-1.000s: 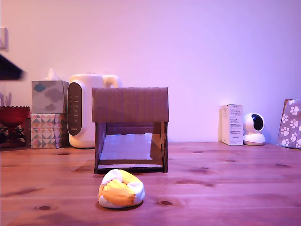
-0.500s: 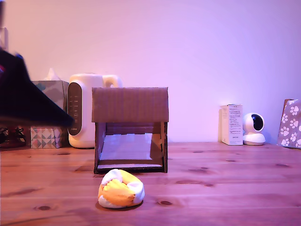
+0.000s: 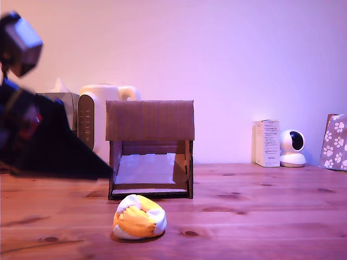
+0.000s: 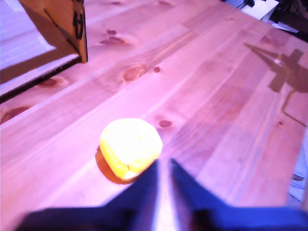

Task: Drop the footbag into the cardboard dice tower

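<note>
My gripper (image 4: 163,166) is above the table (image 3: 260,216), and my two dark fingers (image 4: 142,185) are partly open, with a gap between the tips. They hold nothing. In the wrist view the footbag (image 4: 131,147) lies on the wood just beside the tips, and I cannot tell if one finger touches it. It looks bright yellow and washed out there.

In the exterior view my arm (image 3: 43,141) is a large dark blurred shape at that view's left, and it covers part of the tissue boxes (image 3: 62,100) and of the white kettle (image 3: 100,108) behind it. The gripper tips I cannot make out in this view.

The footbag (image 3: 139,218) rests on the table in front of the tower (image 3: 150,149), near its lower opening but apart from it. It shows orange, yellow and white panels. The tower stands upright in the middle, and a pale ramp (image 3: 145,170) shows inside its opening. In the wrist view only one corner of the tower (image 4: 55,24) is seen.

At the exterior view's right, near the wall, stand a white box (image 3: 267,143), a small round camera (image 3: 293,148) and a bag with paw prints (image 3: 335,142).
</note>
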Action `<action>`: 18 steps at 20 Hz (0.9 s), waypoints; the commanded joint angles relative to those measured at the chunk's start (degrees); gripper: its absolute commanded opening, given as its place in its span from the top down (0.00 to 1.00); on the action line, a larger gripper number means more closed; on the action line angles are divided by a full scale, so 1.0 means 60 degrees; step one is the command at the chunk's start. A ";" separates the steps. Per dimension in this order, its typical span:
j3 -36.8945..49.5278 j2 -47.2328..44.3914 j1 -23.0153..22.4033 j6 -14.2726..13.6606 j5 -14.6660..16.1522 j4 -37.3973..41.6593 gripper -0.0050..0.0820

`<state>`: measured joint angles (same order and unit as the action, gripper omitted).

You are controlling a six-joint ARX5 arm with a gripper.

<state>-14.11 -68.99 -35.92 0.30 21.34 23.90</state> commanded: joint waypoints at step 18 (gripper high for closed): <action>-0.2014 -0.4433 -0.0044 -0.0634 -0.0317 0.1330 0.23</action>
<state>-26.09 -95.42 -36.01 -3.22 19.44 32.14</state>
